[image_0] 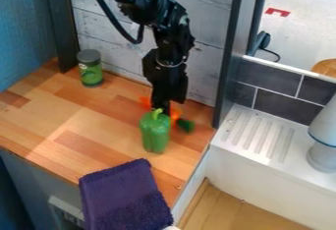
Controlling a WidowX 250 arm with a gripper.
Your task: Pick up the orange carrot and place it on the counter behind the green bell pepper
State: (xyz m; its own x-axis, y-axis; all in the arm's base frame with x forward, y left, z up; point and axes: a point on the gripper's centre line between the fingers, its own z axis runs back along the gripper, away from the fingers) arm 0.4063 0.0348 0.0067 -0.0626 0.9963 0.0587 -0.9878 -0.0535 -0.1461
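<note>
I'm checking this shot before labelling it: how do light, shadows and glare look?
Camera view: the wooden counter is brightly lit, shadows mostly soft; the green pepper shows small highlights; the black gripper is so dark that its detail is hard to read; the white ledge looks bright, while the purple cloth is dark.

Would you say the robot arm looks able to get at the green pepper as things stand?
Probably yes: the gripper hangs close behind the green pepper, which stands upright with its stem and front uncovered. The orange item just behind it might crowd the gripper a little.
</note>
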